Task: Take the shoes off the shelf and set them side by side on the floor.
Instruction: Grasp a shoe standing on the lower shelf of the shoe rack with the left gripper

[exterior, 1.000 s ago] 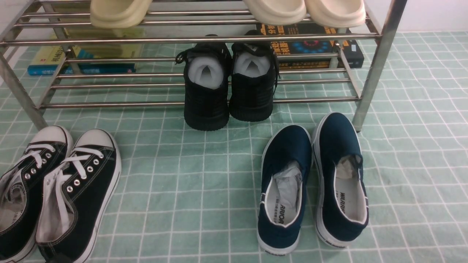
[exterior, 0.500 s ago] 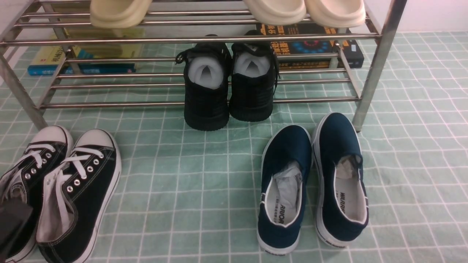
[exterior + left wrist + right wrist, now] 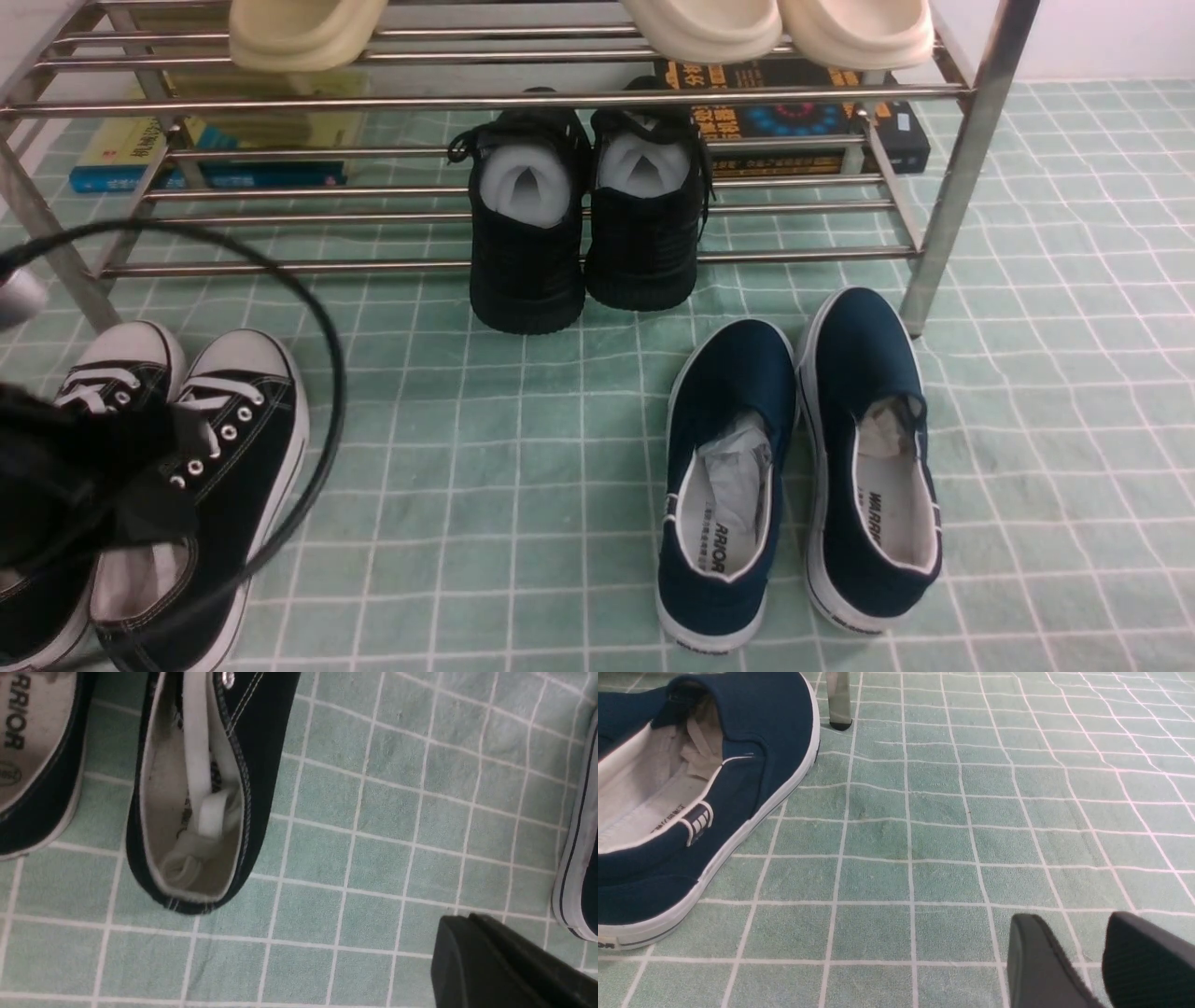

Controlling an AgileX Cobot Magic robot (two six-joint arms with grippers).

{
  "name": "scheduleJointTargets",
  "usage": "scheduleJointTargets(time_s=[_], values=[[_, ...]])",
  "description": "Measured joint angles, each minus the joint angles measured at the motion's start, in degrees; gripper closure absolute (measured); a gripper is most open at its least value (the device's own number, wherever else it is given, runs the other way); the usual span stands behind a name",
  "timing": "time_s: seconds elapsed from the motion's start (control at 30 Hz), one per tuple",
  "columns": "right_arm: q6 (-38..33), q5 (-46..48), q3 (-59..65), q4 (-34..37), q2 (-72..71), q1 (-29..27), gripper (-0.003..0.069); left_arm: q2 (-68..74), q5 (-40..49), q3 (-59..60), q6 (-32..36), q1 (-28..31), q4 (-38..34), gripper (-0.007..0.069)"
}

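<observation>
Left arm (image 3: 75,476) is being advanced over the canvas pair (image 3: 247,467), left pincer (image 3: 467,921) being kept clenched, right pincer (image 3: 1071,919) released. Black knit sneakers (image 3: 527,280) are being borne by the shelf (image 3: 327,268); floor (image 3: 523,485) placement is being awaited.

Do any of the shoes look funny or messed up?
A little! The two navy slip-on shoes with white soles look crooked: their toes nearly meet but their heels spread apart. The all-black sneakers poke out over the silver metal rack's front rod, one heel further than the other. Nothing looks spilled or broken.
</observation>
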Motion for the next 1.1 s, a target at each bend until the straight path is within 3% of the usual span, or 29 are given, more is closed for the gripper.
scheduleJointTargets(time_s=[0.13,0.27,0.37,0.47,0.7,1.1], values=[[0.0,0.0,0.0,0.0,0.0,0.0,0.042,7.4,2.8,-7.7,4.1,-0.2,-4.1,0.0594],[0.0,0.0,0.0,0.0,0.0,0.0,0.042,14.3,2.0,-15.5,5.8,-4.4,-6.0,0.0535],[0.0,0.0,0.0,0.0,0.0,0.0,0.042,19.4,-2.1,-20.6,2.6,-10.2,-4.6,0.0459],[0.0,0.0,0.0,0.0,0.0,0.0,0.042,23.9,-8.8,-24.6,-4.7,-15.1,-0.4,0.0355],[0.0,0.0,0.0,0.0,0.0,0.0,0.042,32.4,-23.8,-27.4,-17.3,-19.2,6.7,0.0209],[0.0,0.0,0.0,0.0,0.0,0.0,0.042,41.7,-40.2,-27.7,-19.7,-19.3,7.2,0.0197]])
